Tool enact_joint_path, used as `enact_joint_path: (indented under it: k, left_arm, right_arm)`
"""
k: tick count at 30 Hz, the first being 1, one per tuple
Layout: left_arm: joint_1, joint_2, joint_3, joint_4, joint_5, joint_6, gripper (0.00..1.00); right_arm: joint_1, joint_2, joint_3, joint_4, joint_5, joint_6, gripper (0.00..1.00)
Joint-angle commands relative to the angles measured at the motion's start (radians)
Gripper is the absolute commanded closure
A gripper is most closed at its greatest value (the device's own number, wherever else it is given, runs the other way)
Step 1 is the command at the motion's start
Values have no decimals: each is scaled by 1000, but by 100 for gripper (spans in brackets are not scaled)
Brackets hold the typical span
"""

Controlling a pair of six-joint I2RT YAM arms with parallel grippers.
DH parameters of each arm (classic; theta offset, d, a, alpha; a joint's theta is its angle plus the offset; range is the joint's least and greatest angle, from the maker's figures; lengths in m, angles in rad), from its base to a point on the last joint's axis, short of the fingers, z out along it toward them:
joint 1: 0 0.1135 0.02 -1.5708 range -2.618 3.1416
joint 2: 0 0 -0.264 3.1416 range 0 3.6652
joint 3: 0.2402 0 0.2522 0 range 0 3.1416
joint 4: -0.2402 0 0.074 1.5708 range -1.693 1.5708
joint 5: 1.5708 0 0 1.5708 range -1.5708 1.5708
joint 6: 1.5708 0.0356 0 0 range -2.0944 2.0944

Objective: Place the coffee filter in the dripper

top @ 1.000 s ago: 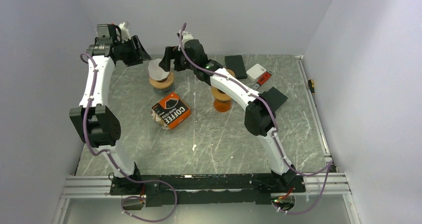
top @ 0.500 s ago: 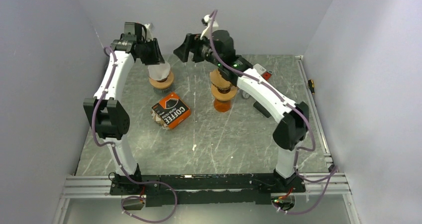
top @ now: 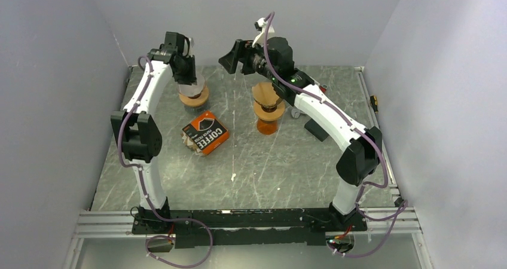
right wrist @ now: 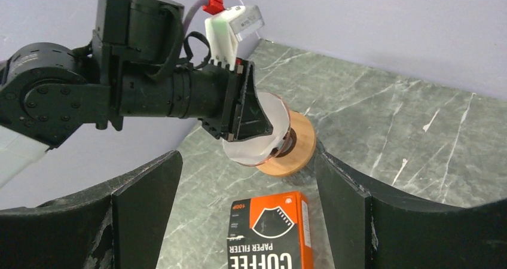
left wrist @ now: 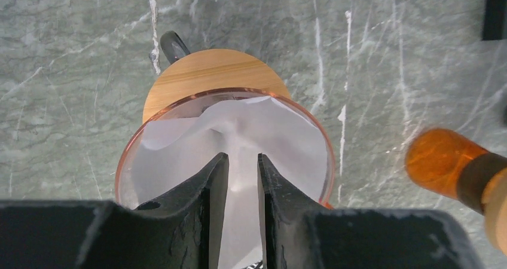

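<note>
The dripper (top: 194,97), a clear pinkish cone on a round wooden collar, stands at the back left of the table. The white coffee filter (left wrist: 272,131) lies inside the cone (left wrist: 128,155), creased down its middle. My left gripper (top: 189,78) points down at a tilt into the cone. Its fingertips (left wrist: 242,156) are a narrow gap apart, open, with filter paper showing behind the gap. My right gripper (top: 231,60) hangs in the air to the right of the dripper, wide open and empty (right wrist: 246,161). It faces the dripper's wooden collar (right wrist: 297,146) and filter (right wrist: 270,122).
An orange and black coffee filter box (top: 205,133) lies in front of the dripper, also seen below the right gripper (right wrist: 269,236). A second wooden-collared dripper on an orange vessel (top: 266,110) stands at centre, its orange part in the left wrist view (left wrist: 439,161). A black object (top: 317,129) lies behind the right arm.
My left gripper swung right over the dripper and its jaws narrowed. My right arm rose and drew back to the right, away from the dripper.
</note>
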Motion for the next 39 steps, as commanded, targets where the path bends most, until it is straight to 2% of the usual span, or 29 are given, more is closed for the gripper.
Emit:
enact_joint_path:
  k: [1,9,17,20,25,28,37,39]
  left_arm:
    - [-23,28,35,-22,-78,40,70]
    - [-42,67,49,-43,-117,66,74]
    - [-52,82,58,-54,-160,73,74]
    - [-54,85,60,-60,-161,77,70]
    - [-54,88,69,-71,-162,85,52]
    - [-54,88,71,-75,-163,88,48]
    - [-54,90,78,-71,-161,91,57]
    - [-54,86,83,-70,-148,90,66]
  right_arm:
    - [-12,-31,-5,31,-12,2,13]
    - [-23,-48,-18,25,-15,0,13]
    - [-29,-59,-39,31,-21,4,13]
    - [-31,-59,-41,31,-21,4,13]
    - [-36,-63,-52,39,-23,8,13]
    - [-36,-64,-54,39,-24,10,13]
    - [-38,-64,-54,38,-24,8,13]
    - [-39,-65,-56,37,-24,8,13]
